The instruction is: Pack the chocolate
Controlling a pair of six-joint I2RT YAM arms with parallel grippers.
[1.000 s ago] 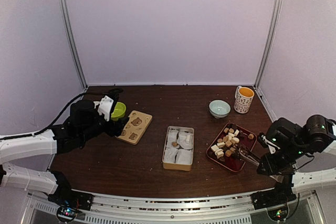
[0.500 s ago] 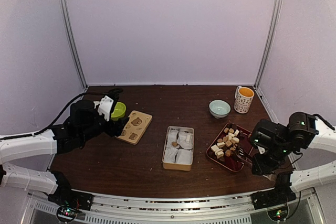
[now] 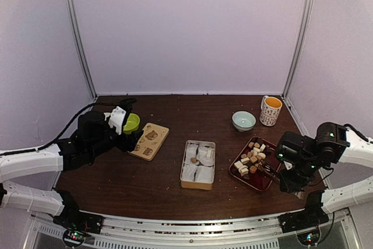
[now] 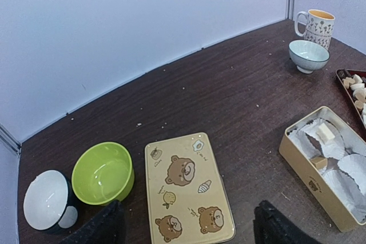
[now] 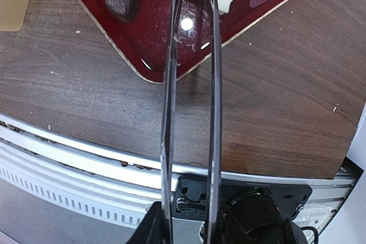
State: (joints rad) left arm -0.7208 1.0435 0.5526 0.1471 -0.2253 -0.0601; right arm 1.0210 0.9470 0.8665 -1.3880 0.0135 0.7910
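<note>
Right gripper (image 5: 191,224) is clamped on a pair of metal tongs (image 5: 167,118), blades nearly parallel with a narrow gap. The tong tips sit over the red tray (image 3: 265,182), either side of a dark piece at the frame's top edge; can't tell if it's actually pinched.

Chocolate (image 3: 252,155): most of it is piled on the tray, by the worktop's (image 3: 145,179) right edge toward the front. A few pieces are already in the open tin (image 4: 303,170), on white paper liners (image 4: 351,170), mid-worktop near the front edge.

Left gripper (image 4: 189,230) is wide open with nothing in it, hovering over the bear-print lid (image 4: 186,190) on the left side. Green bowl (image 4: 104,172) and white bowl (image 4: 46,198) are just left of the lid. Pale blue bowl (image 4: 309,55) and mug (image 4: 313,26) are at the back right corner.
</note>
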